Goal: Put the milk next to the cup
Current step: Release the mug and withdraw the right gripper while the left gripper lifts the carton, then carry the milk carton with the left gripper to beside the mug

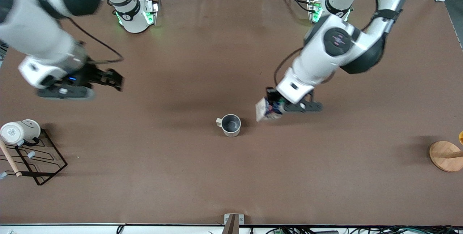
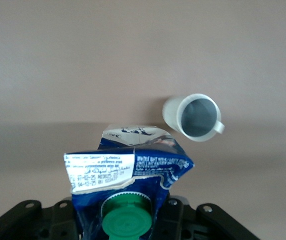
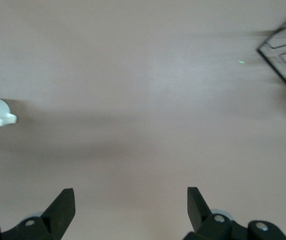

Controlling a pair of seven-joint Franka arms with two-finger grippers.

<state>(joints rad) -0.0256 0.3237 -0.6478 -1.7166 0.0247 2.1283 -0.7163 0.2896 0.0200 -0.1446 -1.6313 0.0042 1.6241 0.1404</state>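
The milk (image 1: 267, 110) is a small white and dark blue carton. My left gripper (image 1: 273, 105) is shut on it and holds it tilted over the table, beside the cup (image 1: 230, 124) on the left arm's side. The cup is a small beige-grey mug with a grey inside, standing upright mid-table. In the left wrist view the milk (image 2: 133, 170) fills the lower middle with its green cap (image 2: 126, 220) toward the camera, and the cup (image 2: 195, 117) stands apart from it. My right gripper (image 1: 115, 79) is open and empty, moving over the table at the right arm's end; in the right wrist view the gripper (image 3: 131, 200) has its fingers spread wide.
A white smiley mug (image 1: 21, 131) lies on a black wire rack (image 1: 39, 160) at the right arm's end, with a wooden stick (image 1: 10, 161) across it. A round wooden base (image 1: 445, 155) sits at the left arm's end. The rack's corner shows in the right wrist view (image 3: 285, 55).
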